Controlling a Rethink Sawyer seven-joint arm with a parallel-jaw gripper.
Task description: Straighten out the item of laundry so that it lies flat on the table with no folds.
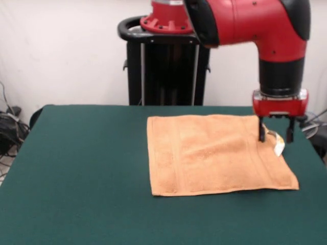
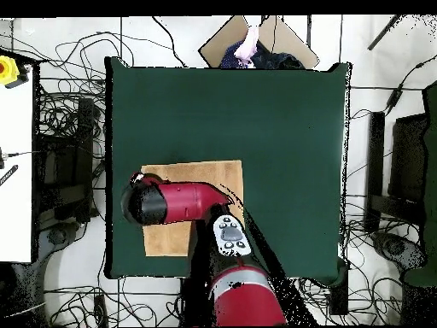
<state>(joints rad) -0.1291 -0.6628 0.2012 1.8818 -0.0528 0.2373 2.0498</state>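
Note:
The orange-tan towel (image 1: pixel 214 153) lies spread out on the dark green table (image 1: pixel 76 173), right of centre, looking flat with stripe bands near its left and right sides. Its small white-yellow tag (image 1: pixel 278 144) sticks out at the right edge. My gripper (image 1: pixel 276 133) hangs over the towel's far right edge, open, with one fingertip (image 1: pixel 262 136) well above the cloth and the other just past the edge by the tag. In the overhead view the towel (image 2: pixel 201 173) is partly hidden under my red arm (image 2: pixel 175 202), and the gripper itself is hidden.
The black pedestal (image 1: pixel 166 71) stands behind the table's far edge. Cables lie on the floor at the left (image 1: pixel 7 127). In the overhead view a brown box with cloths on it shows at the top edge, past the table (image 2: pixel 282 128).

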